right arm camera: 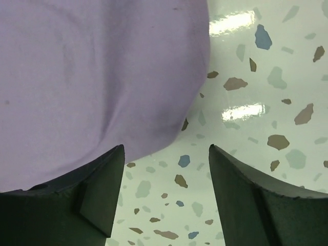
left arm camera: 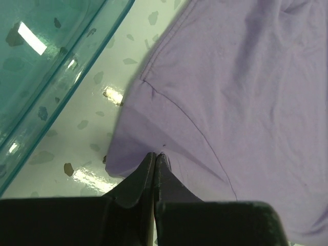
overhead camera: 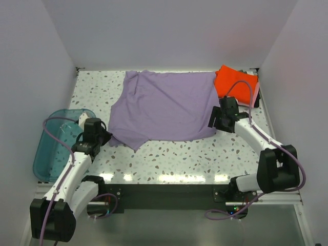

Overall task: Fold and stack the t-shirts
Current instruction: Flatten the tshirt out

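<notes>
The lavender t-shirt point(overhead camera: 164, 105) lies spread flat across the far middle of the table point(overhead camera: 174, 159), a glossy white surface with speckles, walled in by plain white panels. An orange-red t-shirt point(overhead camera: 236, 82) sits at the far right corner. The left gripper point(left arm camera: 155, 156) is pressed together at the lavender shirt's near left corner. The right gripper point(right arm camera: 166, 148) stands spread over its right edge. A teal tub point(overhead camera: 56, 138) sits at the left, speckles showing through its wall.

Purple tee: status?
Left gripper shut at purple tee sleeve, pinch unclear. Right gripper open, empty, at its edge. Tee spread out. Tub left, clear.
</notes>
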Motion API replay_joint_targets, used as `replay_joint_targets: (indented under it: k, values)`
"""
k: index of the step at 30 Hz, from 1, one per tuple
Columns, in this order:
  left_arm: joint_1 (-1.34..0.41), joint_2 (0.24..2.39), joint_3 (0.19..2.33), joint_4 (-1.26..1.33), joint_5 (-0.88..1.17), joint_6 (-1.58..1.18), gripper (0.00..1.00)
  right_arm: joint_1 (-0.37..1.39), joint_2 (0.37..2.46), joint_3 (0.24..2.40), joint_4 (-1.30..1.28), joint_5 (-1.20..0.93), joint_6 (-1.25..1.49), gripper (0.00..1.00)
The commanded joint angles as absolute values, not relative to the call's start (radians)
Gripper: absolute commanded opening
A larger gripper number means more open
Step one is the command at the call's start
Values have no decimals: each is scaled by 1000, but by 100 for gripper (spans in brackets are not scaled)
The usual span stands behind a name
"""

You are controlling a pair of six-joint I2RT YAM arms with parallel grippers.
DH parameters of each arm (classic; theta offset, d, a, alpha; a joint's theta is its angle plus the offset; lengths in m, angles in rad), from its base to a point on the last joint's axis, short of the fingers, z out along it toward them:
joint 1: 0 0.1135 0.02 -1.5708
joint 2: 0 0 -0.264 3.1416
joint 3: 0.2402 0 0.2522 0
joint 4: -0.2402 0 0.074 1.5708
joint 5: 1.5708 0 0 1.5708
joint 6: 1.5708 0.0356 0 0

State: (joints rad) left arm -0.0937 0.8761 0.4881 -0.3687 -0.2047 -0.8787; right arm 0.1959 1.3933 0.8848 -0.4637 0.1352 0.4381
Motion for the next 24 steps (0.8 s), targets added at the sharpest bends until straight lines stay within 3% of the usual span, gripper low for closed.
replay_joint_targets:
  k: [1,3,8,9,14,16,17,24]
  values:
    - [-91,850,543,-383,-216,-862,0,195,1304,836,-483,222,506,68]
    - [-91,844,546,-400,-232,-861,0,195,1270,770,-437,238,518,64]
    - [-91,850,560,-396,-250,-864,0,175,1307,762,-394,253,549,35]
    - [-91,856,575,-391,-252,-862,0,175,1321,768,-385,246,549,34]
    - [-91,940,647,-356,-252,-854,0,175,1408,824,-348,204,549,38]
    - [-91,1000,690,-342,-256,-847,0,175,1431,848,-312,201,552,53]
    - [-91,1006,702,-336,-256,-842,0,175,1451,853,-307,196,554,54]
    - [-91,1048,729,-313,-264,-822,0,175,1519,874,-253,189,569,51]
